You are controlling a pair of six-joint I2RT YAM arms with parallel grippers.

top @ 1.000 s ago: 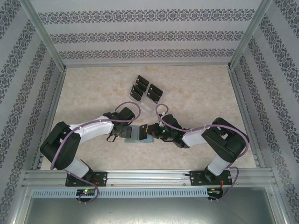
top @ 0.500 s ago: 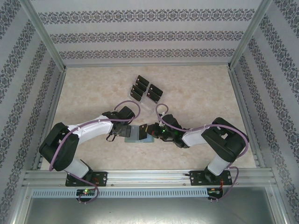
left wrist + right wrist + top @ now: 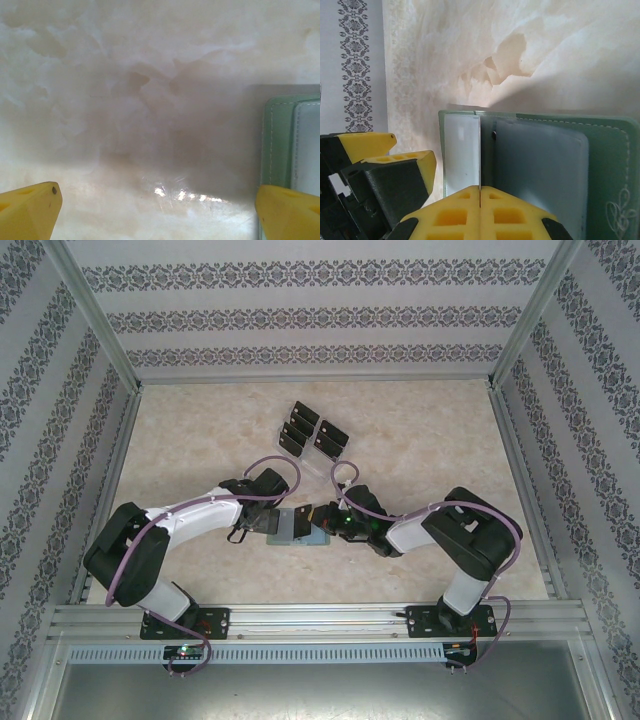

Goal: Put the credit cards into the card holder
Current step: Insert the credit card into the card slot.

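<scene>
Top view: small flat sage-green folding card holder [image 3: 298, 526] lies open on the beige marble-pattern table [image 3: 420, 440], near the front, between my two grippers. My left gripper [image 3: 270, 524] is at its left edge and my right gripper [image 3: 318, 516] is at its right side. Thin black rectangular credit cards [image 3: 312, 433] stand well apart, farther back, on a clear tiered rack [image 3: 318, 464]. Left wrist view: my left gripper [image 3: 157, 205] has its yellow fingers [image 3: 30, 210] spread wide, low over bare table. The card holder [image 3: 290, 140] edge sits at the right-hand finger. Right wrist view: my right gripper [image 3: 479, 200] has its yellow tips pressed together over the open card holder [image 3: 545, 165], which is paler grey inside. I can't tell if anything thin is pinched. My left gripper's fingers [image 3: 390, 165] are just beside the holder's left edge.
</scene>
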